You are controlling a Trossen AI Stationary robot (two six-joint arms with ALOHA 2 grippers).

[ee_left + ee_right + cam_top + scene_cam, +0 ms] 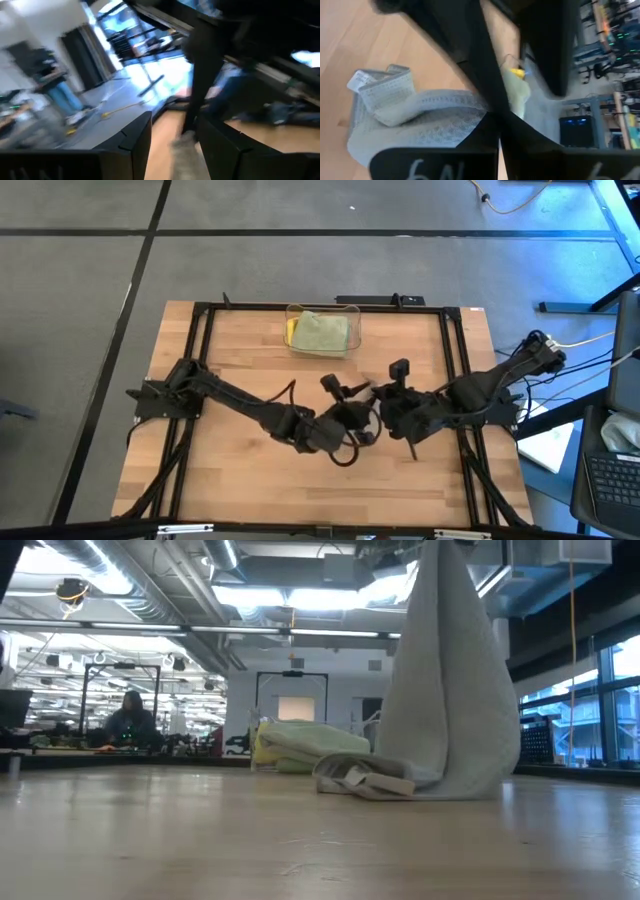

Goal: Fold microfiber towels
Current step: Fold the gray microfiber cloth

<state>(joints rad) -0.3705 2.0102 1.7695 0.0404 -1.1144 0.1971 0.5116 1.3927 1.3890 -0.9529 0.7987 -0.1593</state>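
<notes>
Two arms meet over the table's (pixel 230 470) middle. Left gripper (pixel 345 423): its fingers are partly spread. Right gripper (pixel 385 408): fingers pressed together, pinching the grey towel (pixel 445 690), which hangs with its lower end bunched on the table. Folded yellow and sage towels (pixel 320 333) sit in the clear bin (pixel 355 310) near the far edge. Judging by this, the grey one is left to fold.

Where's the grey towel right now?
The grey towel hangs mid-table in the low view, lower end bunched on the table, in front of the bin.
</notes>
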